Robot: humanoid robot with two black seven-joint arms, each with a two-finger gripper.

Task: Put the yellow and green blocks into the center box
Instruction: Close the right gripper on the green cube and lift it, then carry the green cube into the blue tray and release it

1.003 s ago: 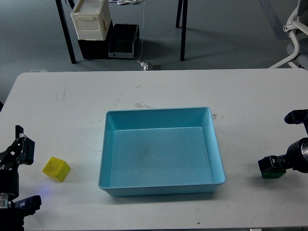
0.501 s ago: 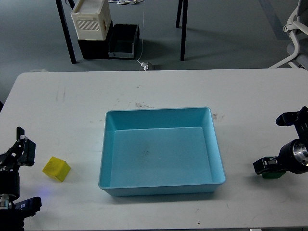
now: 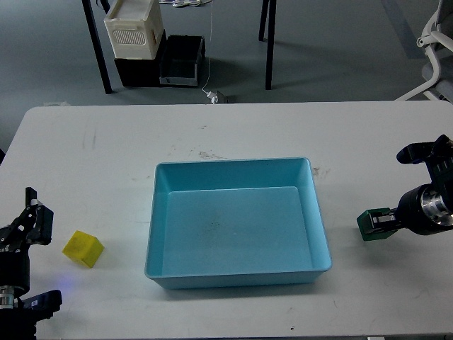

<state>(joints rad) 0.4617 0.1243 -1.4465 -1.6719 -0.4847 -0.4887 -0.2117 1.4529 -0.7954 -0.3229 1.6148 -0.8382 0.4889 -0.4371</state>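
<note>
While the right gripper point(image 3: 388, 221) clamps the small green cube point(image 3: 370, 225) just right of the empty shallow blue plastic box point(image 3: 316, 216), the yellow cube point(image 3: 83, 248) lies on the table just inboard of the open-fingered left gripper point(image 3: 32, 262).

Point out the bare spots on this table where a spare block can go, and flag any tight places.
Widest free patch: the table between its far edge and the blue box. The box floor is bare too. Left of the box there is room up to the yellow block. Tight spots: the right side, where the right gripper carries the green block, and the near left corner by the left gripper.
</note>
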